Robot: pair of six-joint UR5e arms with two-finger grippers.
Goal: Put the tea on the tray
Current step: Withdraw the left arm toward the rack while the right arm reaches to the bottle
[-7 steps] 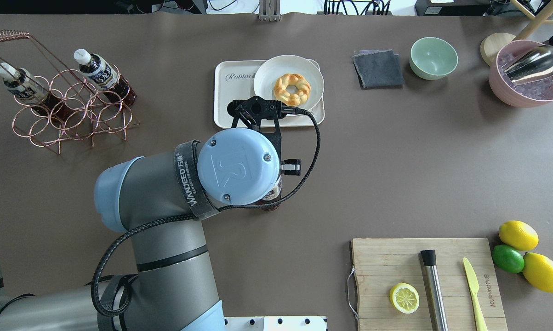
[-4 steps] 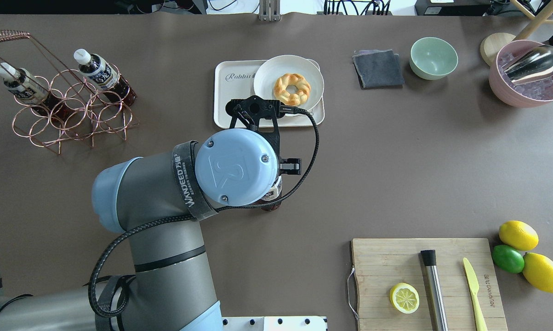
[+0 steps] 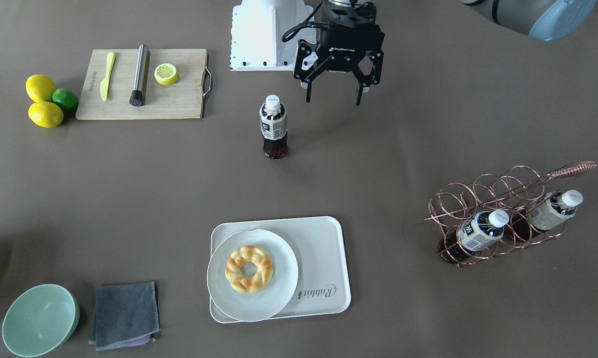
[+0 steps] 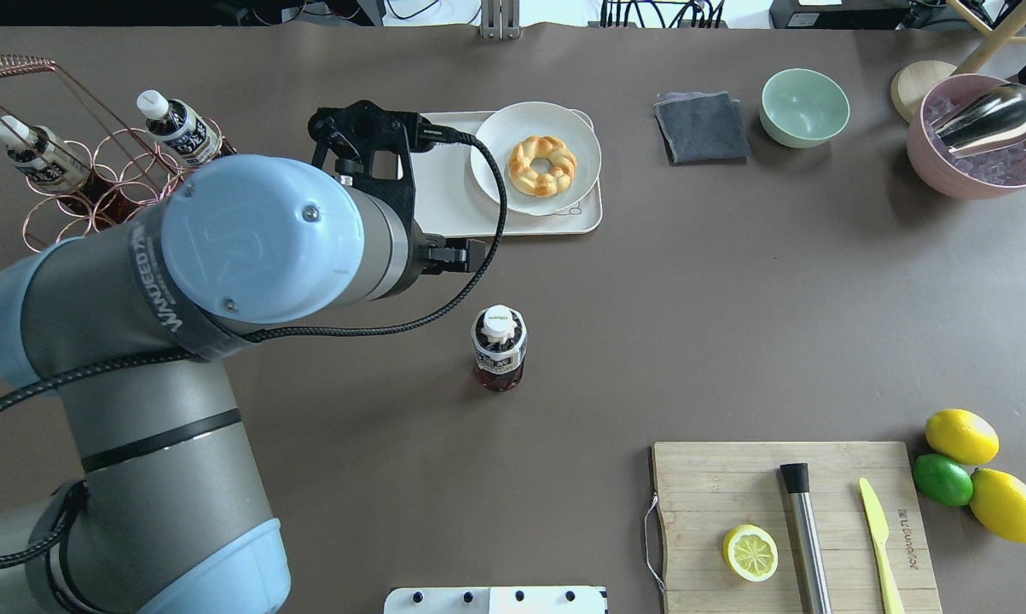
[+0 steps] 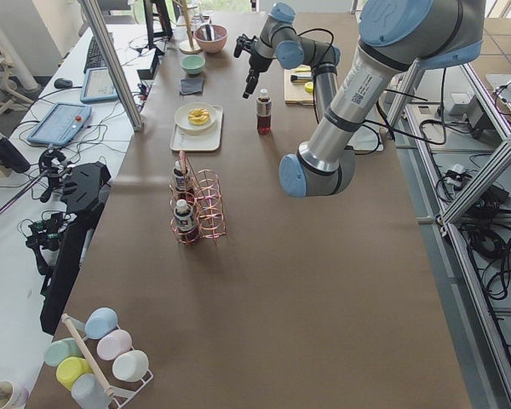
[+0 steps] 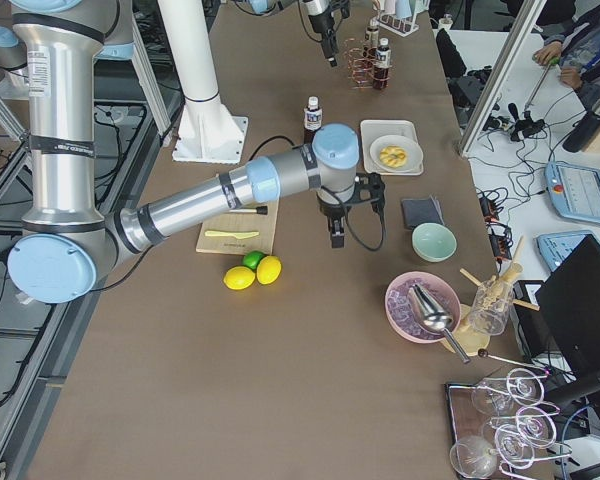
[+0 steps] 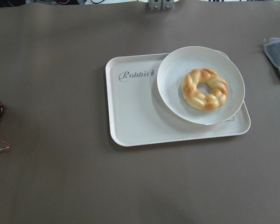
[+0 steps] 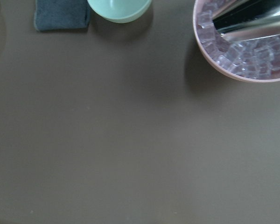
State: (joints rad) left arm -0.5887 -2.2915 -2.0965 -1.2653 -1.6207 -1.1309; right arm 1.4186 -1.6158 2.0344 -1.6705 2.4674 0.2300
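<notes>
The tea (image 4: 499, 345) is a small bottle of dark liquid with a white cap. It stands upright on the brown table, also in the front view (image 3: 273, 127), short of the tray. The cream tray (image 4: 444, 192) with "Rabbit" lettering holds a white plate (image 4: 495, 141) with a braided bread ring; the left wrist view (image 7: 130, 112) shows its bare left half. My left gripper (image 3: 332, 97) is open and empty, raised and apart from the tea, on its rack side. My right gripper (image 6: 337, 232) shows in the right side view; I cannot tell whether it is open or closed.
A copper wire rack (image 4: 137, 213) at the far left holds two more bottles (image 4: 180, 128). A grey cloth (image 4: 702, 126), green bowl (image 4: 804, 107) and pink ice bowl (image 4: 977, 141) sit at the back right. A cutting board (image 4: 794, 520) and citrus fruits (image 4: 960, 435) lie at the front right.
My left arm has risen and swung left, away from the tea. The bottle, earlier mostly hidden under the wrist, now stands in plain view at the same spot.
</notes>
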